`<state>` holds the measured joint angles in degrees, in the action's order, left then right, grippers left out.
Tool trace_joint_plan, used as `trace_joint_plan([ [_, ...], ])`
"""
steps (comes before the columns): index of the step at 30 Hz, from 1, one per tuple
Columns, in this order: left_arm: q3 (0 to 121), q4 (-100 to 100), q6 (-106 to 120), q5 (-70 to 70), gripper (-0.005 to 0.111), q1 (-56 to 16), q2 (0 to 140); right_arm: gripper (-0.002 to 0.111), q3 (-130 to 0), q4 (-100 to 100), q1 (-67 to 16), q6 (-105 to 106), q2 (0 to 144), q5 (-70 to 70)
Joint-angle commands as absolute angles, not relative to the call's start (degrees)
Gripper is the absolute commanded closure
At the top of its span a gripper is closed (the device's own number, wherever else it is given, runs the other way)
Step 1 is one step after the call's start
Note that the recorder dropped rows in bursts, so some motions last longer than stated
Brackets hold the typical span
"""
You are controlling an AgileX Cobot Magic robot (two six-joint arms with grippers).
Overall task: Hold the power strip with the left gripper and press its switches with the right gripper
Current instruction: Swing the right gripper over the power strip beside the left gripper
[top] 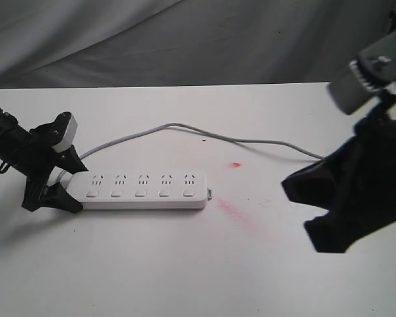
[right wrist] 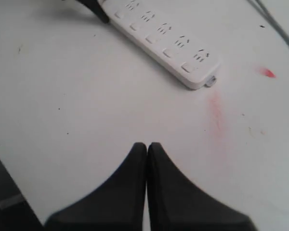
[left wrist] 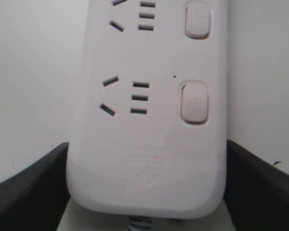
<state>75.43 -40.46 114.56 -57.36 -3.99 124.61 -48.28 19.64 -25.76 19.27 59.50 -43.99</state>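
Note:
The white power strip (top: 142, 190) lies flat on the table, its five switches (top: 140, 194) in a row along the near edge. My left gripper (top: 63, 188) is shut on the strip's cord end. In the left wrist view its black fingers (left wrist: 29, 192) press both long sides of the strip (left wrist: 149, 159), with two switches (left wrist: 194, 102) in sight. My right gripper (top: 300, 191) hangs above the table to the right of the strip, apart from it. In the right wrist view it (right wrist: 147, 147) is shut and empty, with the strip (right wrist: 164, 41) lying well beyond its tips.
The light grey cord (top: 185, 129) loops from the strip's left end across the back of the table to the right. A red spot (top: 235, 164) and a pink smear (top: 234, 211) mark the white table (top: 185, 277). A grey cloth backdrop (top: 185, 39) hangs behind.

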Motion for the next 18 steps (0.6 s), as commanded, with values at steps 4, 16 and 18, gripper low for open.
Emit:
trace_joint_plan([
  [4,75.6,-40.0,114.0,-56.9,0.041,-4.1,124.6,0.108,-60.6,29.7,-27.4,37.9,73.9,-43.2],
  [16,75.6,-40.0,114.0,-56.9,0.041,-4.1,124.6,0.108,-80.1,34.1,-30.7,48.9,96.8,-44.8],
  [18,75.6,-40.0,114.0,-56.9,0.041,-4.1,124.6,0.108,-83.1,34.2,-30.9,49.2,100.5,-44.8],
])
